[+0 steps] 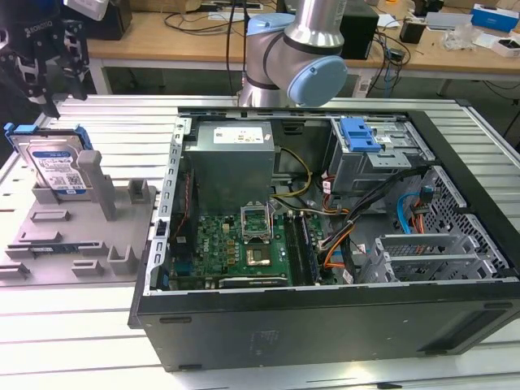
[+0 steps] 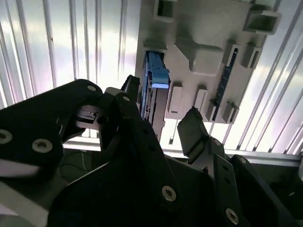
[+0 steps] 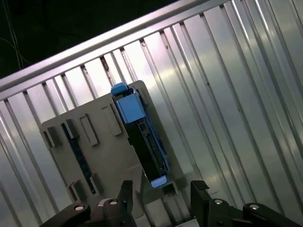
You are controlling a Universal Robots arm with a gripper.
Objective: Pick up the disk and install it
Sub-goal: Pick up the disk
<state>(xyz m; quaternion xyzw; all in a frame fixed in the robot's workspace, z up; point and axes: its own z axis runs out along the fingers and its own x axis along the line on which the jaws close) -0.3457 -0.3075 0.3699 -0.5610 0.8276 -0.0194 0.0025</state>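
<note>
Black gripper [image 3: 162,188], jaws spread, hovered over upright silver blue-framed disk [image 3: 142,137] at edge of grey holder [image 3: 99,156]; off-centre descent could strike frame.

Even, diffuse room light falls across the open computer case [image 1: 325,317] in the exterior view, leaving only soft shadows among its inner parts. In both wrist views the ribbed metal table [image 2: 47,56] [image 3: 227,94] throws back hard white glare, burnt out in streaks in the second wrist view, where the gripper [image 2: 161,106] looms near-black, backlit and almost without detail.
</note>
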